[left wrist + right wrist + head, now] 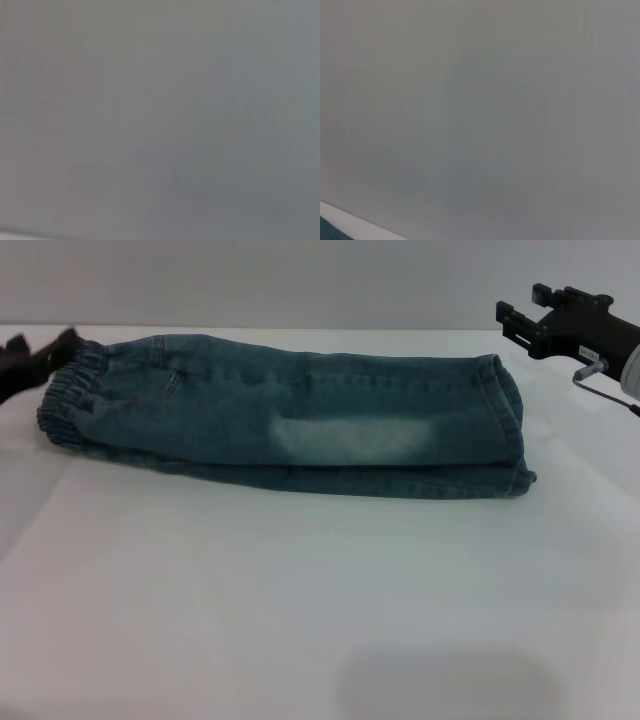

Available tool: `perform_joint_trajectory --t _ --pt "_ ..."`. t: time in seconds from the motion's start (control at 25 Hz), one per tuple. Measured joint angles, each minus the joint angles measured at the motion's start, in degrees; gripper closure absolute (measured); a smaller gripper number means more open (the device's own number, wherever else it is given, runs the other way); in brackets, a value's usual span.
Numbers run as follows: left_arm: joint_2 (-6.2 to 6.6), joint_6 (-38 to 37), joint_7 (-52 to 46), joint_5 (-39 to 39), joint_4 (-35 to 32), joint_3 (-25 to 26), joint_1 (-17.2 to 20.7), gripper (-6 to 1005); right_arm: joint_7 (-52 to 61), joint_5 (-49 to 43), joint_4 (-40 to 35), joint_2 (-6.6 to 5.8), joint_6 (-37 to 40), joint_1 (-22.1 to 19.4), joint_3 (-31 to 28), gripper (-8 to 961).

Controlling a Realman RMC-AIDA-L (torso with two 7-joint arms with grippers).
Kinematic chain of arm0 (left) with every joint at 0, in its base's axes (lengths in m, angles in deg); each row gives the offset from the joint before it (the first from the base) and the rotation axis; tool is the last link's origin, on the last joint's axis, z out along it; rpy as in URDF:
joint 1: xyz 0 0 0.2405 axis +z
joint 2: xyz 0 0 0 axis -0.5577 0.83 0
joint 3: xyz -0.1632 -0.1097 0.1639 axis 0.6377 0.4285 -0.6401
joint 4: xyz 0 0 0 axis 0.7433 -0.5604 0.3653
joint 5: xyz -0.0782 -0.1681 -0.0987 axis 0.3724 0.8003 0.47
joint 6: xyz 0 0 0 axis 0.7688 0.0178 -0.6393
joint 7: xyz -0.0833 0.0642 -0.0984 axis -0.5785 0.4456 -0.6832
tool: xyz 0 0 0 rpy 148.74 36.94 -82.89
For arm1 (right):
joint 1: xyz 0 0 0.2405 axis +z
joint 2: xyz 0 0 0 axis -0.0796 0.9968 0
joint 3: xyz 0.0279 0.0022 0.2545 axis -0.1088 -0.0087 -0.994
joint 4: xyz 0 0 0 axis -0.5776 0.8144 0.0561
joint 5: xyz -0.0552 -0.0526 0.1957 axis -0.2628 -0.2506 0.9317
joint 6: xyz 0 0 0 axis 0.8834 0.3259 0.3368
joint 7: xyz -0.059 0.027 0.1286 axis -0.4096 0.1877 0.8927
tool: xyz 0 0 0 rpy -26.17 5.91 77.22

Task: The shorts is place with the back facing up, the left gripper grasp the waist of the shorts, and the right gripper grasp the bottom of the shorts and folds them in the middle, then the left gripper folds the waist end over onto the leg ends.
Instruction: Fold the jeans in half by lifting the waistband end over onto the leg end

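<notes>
Now shorts [290, 415] folded lengthwise between tools: left tool [35, 358] state unclear, right tool [515, 322] open.

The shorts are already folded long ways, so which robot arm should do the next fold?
Probably the left. The left gripper sits right at the waist of the shorts; the right gripper hovers apart, beyond the leg ends.

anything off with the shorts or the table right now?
Nothing stands out. The shorts lie folded lengthwise on the white table, waist toward the left pincer, leg ends toward the right pincer. The edges line up only roughly. Neither pincer is touching the cloth.
</notes>
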Motion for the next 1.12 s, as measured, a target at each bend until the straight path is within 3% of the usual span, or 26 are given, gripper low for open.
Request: perform_joint_trajectory --t 0.08,0.36,0.68,1.12 --pt "0.16 -1.3 2.4 -0.59 0.04 -0.49 2.91 168 0.03 -0.01 0.01 0.05 0.65 0.2 0.0 422" --pt "0.13 -2.31 11.32 -0.73 1.6 -0.62 5.87 181 0.43 -0.03 0.1 0.3 2.81 0.61 0.0 422" --pt "-0.16 -0.06 21.2 -0.5 5.0 -0.37 5.11 195 0.47 -0.03 0.26 0.42 5.07 0.42 0.0 422" --pt "-0.26 5.14 24.05 -0.45 7.71 -0.79 2.98 215 0.62 -0.03 0.4 0.45 6.18 0.12 0.0 422"
